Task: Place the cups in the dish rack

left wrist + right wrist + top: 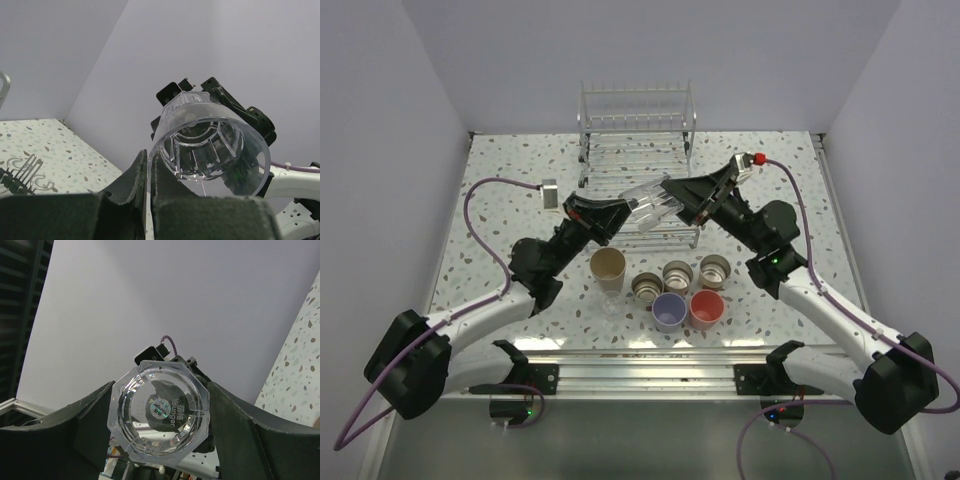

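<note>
A clear cup [650, 200] hangs on its side in the air between both grippers, over the front of the silver wire dish rack [636, 130]. My left gripper [618, 213] is shut on its rim, one finger inside and one outside [149, 157]; the cup's mouth [210, 140] faces that camera. My right gripper [685, 200] straddles the cup's octagonal base [160, 410], fingers against both sides [160, 385]. On the table stand a taller beige cup [608, 268], a second clear cup [611, 303], three metallic cups [647, 287] [677, 274] [714, 270], a lavender cup [668, 311] and a coral-pink cup [706, 309].
The rack stands at the far middle of the speckled table [500, 200], its raised slotted rail against the back wall. White walls close in the left, right and back. The standing cups cluster just in front of the rack, between the two arms.
</note>
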`<state>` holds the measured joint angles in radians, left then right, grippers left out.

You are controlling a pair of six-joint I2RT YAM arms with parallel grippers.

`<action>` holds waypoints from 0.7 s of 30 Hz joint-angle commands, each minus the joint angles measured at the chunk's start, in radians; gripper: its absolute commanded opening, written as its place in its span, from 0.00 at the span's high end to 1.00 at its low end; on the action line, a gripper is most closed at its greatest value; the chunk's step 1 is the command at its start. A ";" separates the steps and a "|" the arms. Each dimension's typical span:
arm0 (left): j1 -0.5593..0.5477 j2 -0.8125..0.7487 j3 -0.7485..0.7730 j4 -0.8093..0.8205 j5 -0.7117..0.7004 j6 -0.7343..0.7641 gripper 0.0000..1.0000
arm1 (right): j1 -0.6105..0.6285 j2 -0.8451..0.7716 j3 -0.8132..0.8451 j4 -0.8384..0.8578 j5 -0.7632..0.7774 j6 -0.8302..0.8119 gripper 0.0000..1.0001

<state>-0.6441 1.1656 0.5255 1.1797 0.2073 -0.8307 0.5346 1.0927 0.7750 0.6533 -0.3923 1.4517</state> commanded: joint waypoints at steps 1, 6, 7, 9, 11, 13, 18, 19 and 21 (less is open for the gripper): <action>-0.014 -0.027 0.048 -0.093 -0.026 0.062 0.98 | 0.030 -0.023 0.047 -0.071 0.000 -0.053 1.00; -0.014 -0.115 0.093 -0.360 -0.080 0.142 0.56 | 0.030 -0.076 0.144 -0.341 0.101 -0.243 1.00; -0.014 -0.132 0.096 -0.395 -0.095 0.171 0.42 | 0.028 -0.079 0.161 -0.377 0.113 -0.266 1.00; -0.014 -0.178 0.113 -0.522 -0.149 0.197 0.30 | 0.027 -0.076 0.214 -0.458 0.136 -0.327 1.00; -0.014 -0.225 0.126 -0.659 -0.176 0.237 0.20 | 0.027 -0.053 0.285 -0.559 0.177 -0.405 1.00; -0.014 -0.263 0.160 -0.786 -0.248 0.260 0.15 | 0.027 -0.031 0.357 -0.650 0.234 -0.462 1.00; -0.014 -0.366 0.264 -1.296 -0.492 0.289 0.09 | 0.024 0.090 0.495 -0.828 0.395 -0.692 1.00; -0.015 -0.366 0.284 -1.368 -0.525 0.288 0.08 | 0.024 0.125 0.545 -0.862 0.436 -0.727 1.00; -0.014 -0.351 0.339 -1.570 -0.601 0.286 0.08 | 0.024 0.226 0.595 -0.886 0.510 -0.809 1.00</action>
<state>-0.6559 0.8040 0.7799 0.0086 -0.2028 -0.5835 0.5610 1.2053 1.2888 -0.1223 -0.0444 0.8272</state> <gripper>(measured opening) 0.914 0.716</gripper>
